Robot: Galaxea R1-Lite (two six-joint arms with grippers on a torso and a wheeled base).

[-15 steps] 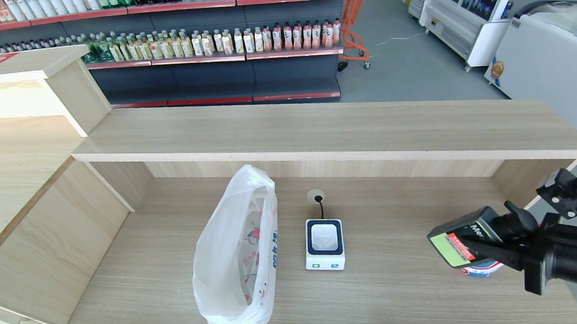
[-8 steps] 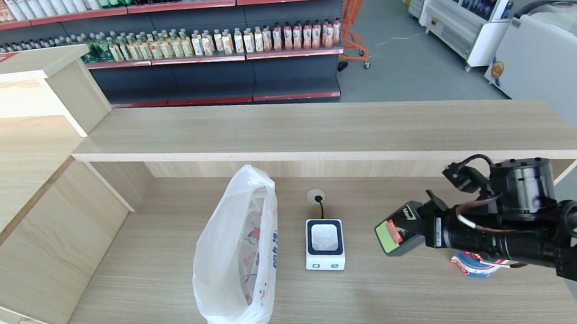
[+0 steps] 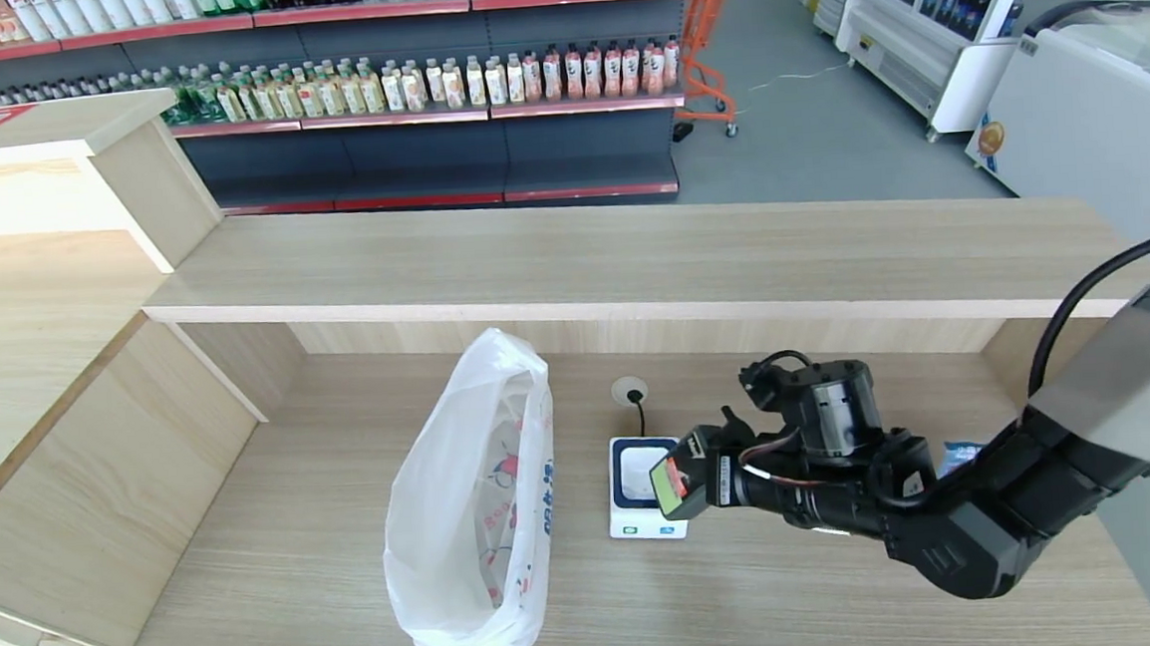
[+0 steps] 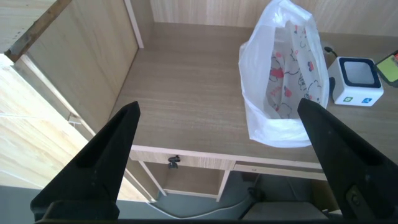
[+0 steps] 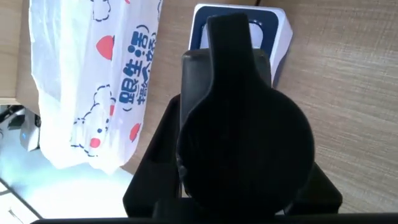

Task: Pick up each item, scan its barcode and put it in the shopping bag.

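now the right gripper clamps a small dark box over the scanner, beside the shopping bag; the left gripper hangs with jaws apart.

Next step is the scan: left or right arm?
Right. Its hand holds the dark box right at the scanner, while the left hand is open, empty, and to the left of the shopping bag.

On the tabletop the bag is placed centre-left, the scanner just right; the box is seen at the scanner's right edge.
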